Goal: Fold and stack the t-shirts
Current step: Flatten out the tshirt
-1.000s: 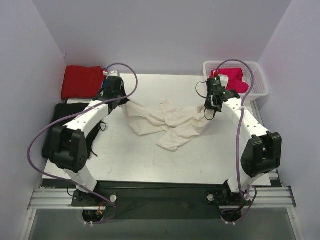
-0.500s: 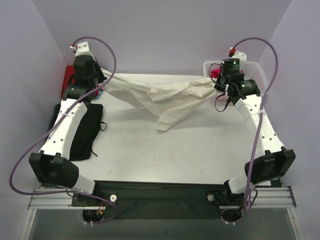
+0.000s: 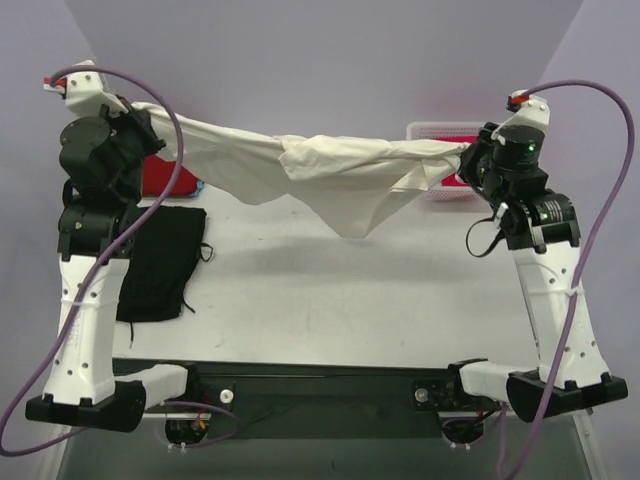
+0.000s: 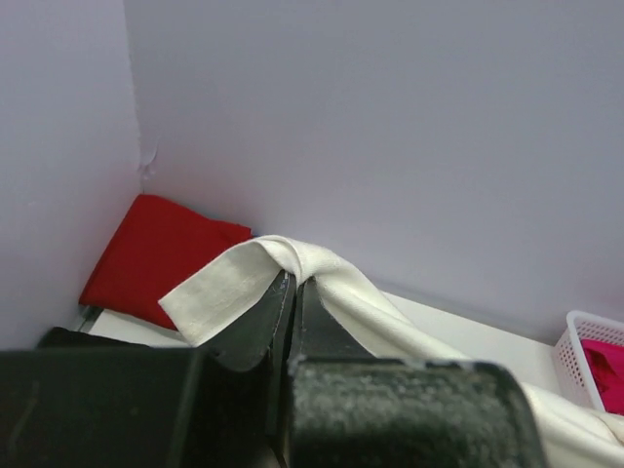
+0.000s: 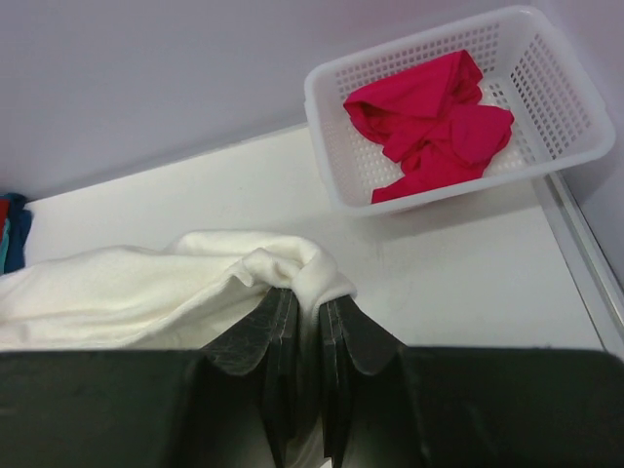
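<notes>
Jaws of left gripper [image 4: 295,283] closed tight on one end of cream t-shirt [image 3: 320,165], right gripper [image 5: 306,298] clamped on the other; shirt hangs stretched in air over bench [image 3: 350,290] far edge. From above it hides part of basket [image 5: 561,97]; left arm [image 3: 90,290] covers most of red shirt [image 4: 156,258] at far-left corner. Magenta shirt [image 5: 429,107] in basket.

A cream-white t-shirt [image 3: 300,165] hangs stretched in the air above the table [image 3: 350,290].
It is pinched at one end in the closed left gripper [image 4: 294,283] and at the other in the closed right gripper [image 5: 307,297]. The cloth is bunched and twisted between them, and a loose fold sags to a point near the middle, clear of the tabletop. A red t-shirt [image 4: 156,253] lies folded flat in the far left corner. A magenta-pink t-shirt [image 5: 429,122] lies crumpled in the white basket [image 5: 458,185] at the far right.
</notes>
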Robot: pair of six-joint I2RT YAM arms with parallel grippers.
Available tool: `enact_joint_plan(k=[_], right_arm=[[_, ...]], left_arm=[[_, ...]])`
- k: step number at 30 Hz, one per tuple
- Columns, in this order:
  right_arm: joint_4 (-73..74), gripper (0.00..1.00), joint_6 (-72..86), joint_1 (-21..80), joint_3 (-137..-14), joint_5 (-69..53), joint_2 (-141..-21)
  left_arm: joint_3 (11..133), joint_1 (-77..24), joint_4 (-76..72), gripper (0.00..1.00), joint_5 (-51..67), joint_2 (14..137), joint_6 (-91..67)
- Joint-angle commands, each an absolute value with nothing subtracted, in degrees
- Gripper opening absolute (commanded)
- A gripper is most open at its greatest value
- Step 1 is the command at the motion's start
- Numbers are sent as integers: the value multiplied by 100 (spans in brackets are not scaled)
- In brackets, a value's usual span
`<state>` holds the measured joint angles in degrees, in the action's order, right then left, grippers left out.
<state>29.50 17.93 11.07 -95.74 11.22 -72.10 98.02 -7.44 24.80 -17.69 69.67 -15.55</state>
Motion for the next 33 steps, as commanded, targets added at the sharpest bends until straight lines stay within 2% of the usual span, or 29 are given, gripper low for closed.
enact_joint_plan(k=[1, 7, 11, 13, 18, 24, 26, 27, 28, 29, 32, 33], right_arm=[[2883, 0, 1652, 1160, -9177, 1011, -6489], [2391, 0, 2064, 1213, -7764, 1132, -5652], [2382, 0, 2451, 1187, -7374, 1327, -6221], [2373, 0, 2662, 1125, -7356, 1414, -6888], [2382, 0, 2734, 941, -8075, 1389, -8740], [2496, 0, 2444, 668, -9813, 800, -10508], [2705, 6, 2294, 668, -10316, 695, -10923], [2759, 22, 2259, 668, -10762, 616, -11238], [2821, 26, 2224, 668, -10941, 589, -11363], [2873, 39, 2180, 677, -11090, 589, -11486], [2883, 60, 2075, 747, -11355, 685, -11427], [2883, 63, 2013, 799, -11382, 799, -11365]], left_arm=[[9538, -650, 2382, 0, -2021, 6329, -1371], [8904, -650, 2101, 0, -2162, 5844, -1204], [8500, -659, 2013, 0, -1820, 6318, -1422], [8105, -668, 1873, 0, -1496, 6731, -1564], [7577, -659, 1310, 0, -985, 8014, -2091], [7945, -677, 1195, 0, -413, 9587, -2276], [8217, -668, 1230, 0, -343, 9921, -2329], [8313, -668, 1222, 0, -343, 10227, -2329], [8549, -685, 1230, 0, -299, 10370, -2364], [8647, -677, 1248, 0, -273, 10597, -2364], [8990, -677, 1204, 0, -185, 10915, -2408], [9113, -685, 1213, 0, -176, 10994, -2400]])
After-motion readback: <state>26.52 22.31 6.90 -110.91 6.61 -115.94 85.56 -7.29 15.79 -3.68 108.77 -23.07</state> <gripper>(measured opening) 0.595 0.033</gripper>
